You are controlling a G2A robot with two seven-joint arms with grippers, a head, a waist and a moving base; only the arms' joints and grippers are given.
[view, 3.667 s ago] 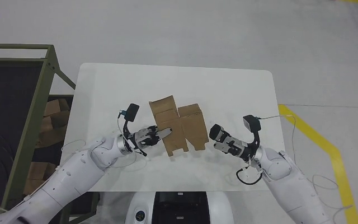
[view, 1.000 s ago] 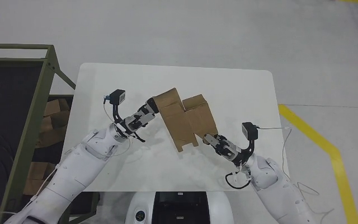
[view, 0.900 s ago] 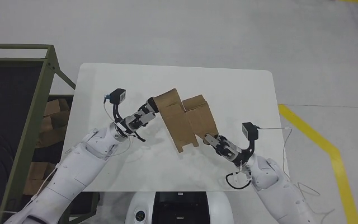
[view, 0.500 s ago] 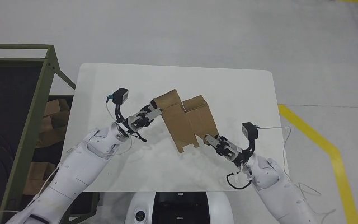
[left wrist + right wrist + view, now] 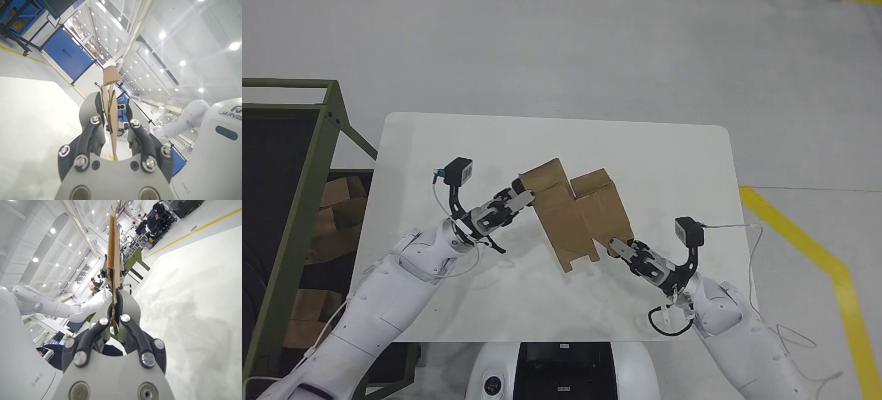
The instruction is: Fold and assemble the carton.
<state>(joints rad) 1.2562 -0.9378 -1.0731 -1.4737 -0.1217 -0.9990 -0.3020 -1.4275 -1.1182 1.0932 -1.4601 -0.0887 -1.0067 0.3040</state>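
Note:
A flattened brown carton (image 5: pixel 572 215) hangs tilted above the middle of the white table (image 5: pixel 672 160), held between my two grippers. My right gripper (image 5: pixel 616 246) is shut on the carton's near right edge; in the right wrist view the cardboard (image 5: pixel 113 256) runs edge-on out of that gripper (image 5: pixel 115 298). My left gripper (image 5: pixel 519 197) is at the carton's left edge with its jaws apart. In the left wrist view the cardboard (image 5: pixel 110 106) stands between the fingers of the left gripper (image 5: pixel 114 108), against one pad and apart from the other.
A green metal rack (image 5: pixel 302 200) holding several cardboard boxes (image 5: pixel 337 215) stands off the table's left side. A yellow floor line (image 5: pixel 802 240) runs to the right. Bare table lies around and behind the carton.
The carton, flat on the table 3.7 s ago, is now lifted off it. In the last second my left gripper's fingers spread apart at the carton's edge; the right arm kept still.

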